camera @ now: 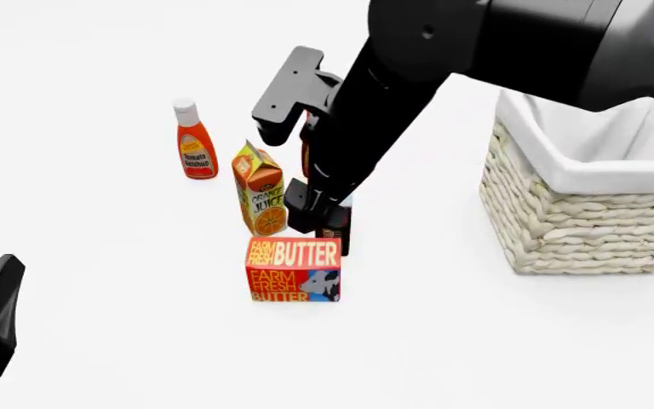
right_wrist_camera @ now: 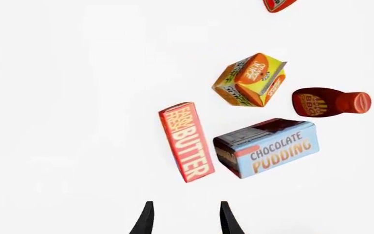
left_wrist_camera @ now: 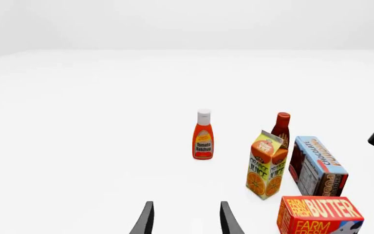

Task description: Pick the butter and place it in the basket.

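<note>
- Butter (camera: pixel 293 269): squat rectangular carton, red-orange faces, white and yellow "FARM FRESH BUTTER" lettering, cow picture on a blue patch at one lower corner of its front face. Edges are sharp, surfaces flat and printed.
- Butter position: upright on the white table (camera: pixel 111 341), free of both grippers, well apart from the basket (camera: pixel 582 213), on the side where the other groceries stand.
- Basket: large, square, walls of cream-white woven wicker in thick horizontal courses; a smooth white cloth liner folds over its rim.
- Juice carton (camera: pixel 259 189): taller, orange, gable top; stands just behind the butter.
- Pudding box (right_wrist_camera: pixel 268 147): slim, light-blue and brown; just beside the butter, mostly hidden by the right arm in the front view.
- Ketchup bottle (camera: pixel 194 141): red, white cap, farther behind the butter. A dark-red sauce bottle (right_wrist_camera: pixel 330 102) stands near the pudding box.
- Right gripper (right_wrist_camera: pixel 183 217): above the butter, fingers parted, nothing between them.
- Left gripper (left_wrist_camera: pixel 185 218): fingers parted, empty, away from the butter.
</note>
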Controlling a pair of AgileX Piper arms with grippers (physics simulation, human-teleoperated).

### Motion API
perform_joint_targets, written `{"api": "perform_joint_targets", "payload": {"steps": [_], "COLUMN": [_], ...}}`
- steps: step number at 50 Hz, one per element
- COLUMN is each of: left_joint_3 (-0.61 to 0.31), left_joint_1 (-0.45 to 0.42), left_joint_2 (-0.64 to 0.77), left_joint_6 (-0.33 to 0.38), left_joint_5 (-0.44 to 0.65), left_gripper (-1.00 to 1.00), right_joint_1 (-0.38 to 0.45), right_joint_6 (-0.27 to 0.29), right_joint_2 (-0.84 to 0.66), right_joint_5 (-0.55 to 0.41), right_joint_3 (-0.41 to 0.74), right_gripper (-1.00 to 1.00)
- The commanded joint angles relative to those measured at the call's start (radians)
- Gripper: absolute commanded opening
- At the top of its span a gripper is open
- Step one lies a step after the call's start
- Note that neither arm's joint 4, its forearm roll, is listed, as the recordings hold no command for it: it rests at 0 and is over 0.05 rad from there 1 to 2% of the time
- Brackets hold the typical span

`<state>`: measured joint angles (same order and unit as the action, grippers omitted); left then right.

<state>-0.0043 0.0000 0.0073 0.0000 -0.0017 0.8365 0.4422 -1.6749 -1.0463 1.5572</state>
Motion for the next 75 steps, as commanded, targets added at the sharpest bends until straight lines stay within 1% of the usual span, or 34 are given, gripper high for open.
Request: {"api": "perform_joint_targets", "payload": {"steps": [1, 10, 24, 43, 44, 64, 74, 75], "left_joint_3": [0.0, 0.0, 0.0, 0.0, 0.0, 0.0, 0.0, 0.0], "left_joint_1": [0.0, 0.0, 0.0, 0.0, 0.0, 0.0, 0.0, 0.0], "left_joint_2": [0.0, 0.0, 0.0, 0.0, 0.0, 0.0, 0.0, 0.0], "left_joint_6": [0.0, 0.0, 0.0, 0.0, 0.0, 0.0, 0.0, 0.0], "left_joint_5": [0.0, 0.0, 0.0, 0.0, 0.0, 0.0, 0.0, 0.0], "left_gripper": [1.0, 1.0, 1.0, 1.0, 1.0, 1.0, 1.0, 1.0], "right_joint_1": [-0.006, -0.01, 0.001, 0.003, -0.01, -0.019, -0.028, -0.032], "right_joint_6": [0.002, 0.001, -0.017, -0.022, -0.005, 0.007, 0.02, 0.027], "right_joint_2": [-0.017, -0.036, -0.072, -0.091, -0.127, -0.169, -0.18, -0.183], "right_joint_5": [0.002, 0.008, 0.022, 0.023, 0.018, 0.007, 0.002, 0.002], "right_joint_3": [0.009, 0.017, 0.021, 0.025, 0.041, 0.081, 0.09, 0.092], "right_gripper": [1.0, 1.0, 1.0, 1.0, 1.0, 1.0, 1.0, 1.0]}}
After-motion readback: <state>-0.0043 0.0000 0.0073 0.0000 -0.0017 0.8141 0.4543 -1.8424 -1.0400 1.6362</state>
